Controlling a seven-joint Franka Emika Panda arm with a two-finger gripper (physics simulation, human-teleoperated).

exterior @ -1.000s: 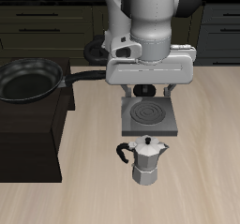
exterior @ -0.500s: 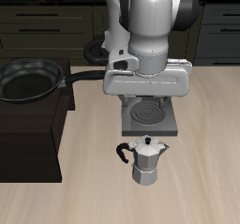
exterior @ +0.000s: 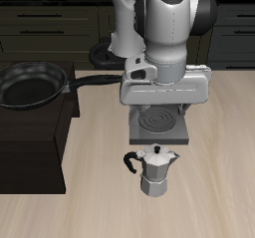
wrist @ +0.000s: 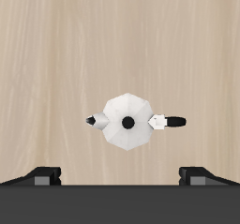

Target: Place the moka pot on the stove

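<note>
The silver faceted moka pot [exterior: 155,170] stands upright on the table, with its black handle out to the side and a black lid knob. It is just in front of the stove [exterior: 149,132], nearer the table's front edge. The stove is a flat grey square with a dark spiral coil. My gripper [exterior: 159,105] hangs above the stove, open and empty, with its jaws spread wide. The wrist view shows the moka pot [wrist: 127,123] from above, apart from the gripper [wrist: 120,174], and both fingertips [wrist: 42,175] show at the frame's edge.
A black frying pan [exterior: 30,85] lies on top of the big dark cabinet block [exterior: 30,147] beside the stove, its handle pointing toward my arm. Dark drawers line the back wall behind the table.
My gripper has shifted a little away from the cabinet block and slightly lower over the stove. The moka pot and stove have not moved.
</note>
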